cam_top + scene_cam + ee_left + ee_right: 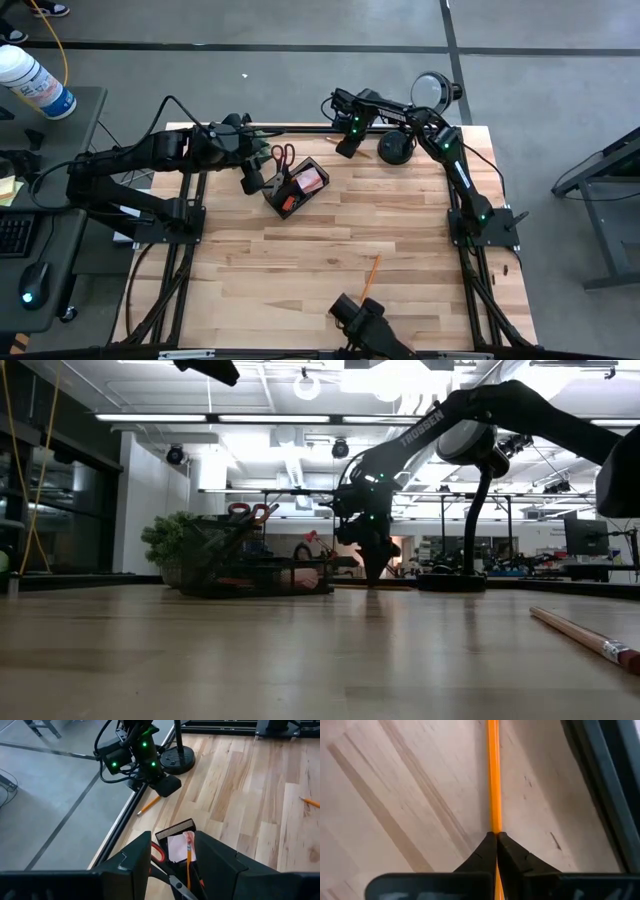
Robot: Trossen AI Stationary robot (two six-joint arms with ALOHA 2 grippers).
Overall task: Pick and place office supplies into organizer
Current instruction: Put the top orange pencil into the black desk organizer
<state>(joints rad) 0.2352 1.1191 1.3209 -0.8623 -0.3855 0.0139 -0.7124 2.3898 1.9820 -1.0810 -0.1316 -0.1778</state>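
The right gripper (347, 147) is down at the far edge of the worktop (400, 250), close to the black lamp (397, 148). Its two fingers (485, 851) are pressed together on an orange pencil (493, 775). This pencil lies flat on the wood, just beside the dark rail at the worktop's edge.

The left gripper (252, 180) hangs over the organizer (296, 187). Its fingers (135, 857) are spread apart and hold nothing.

The organizer is a small black box near the far side of the worktop, between the two grippers. Inside it are a pink note pad (176, 848), a pencil standing on end (189, 865) and the red scissors (283, 156). The scissor handles stick out on the far side of the box.

A second loose pencil (371, 275) lies on the wood near the front edge, well apart from the box. In the low view it shows close up on the right (585, 635).

A green plant (167, 540) shows behind the box in the low view.
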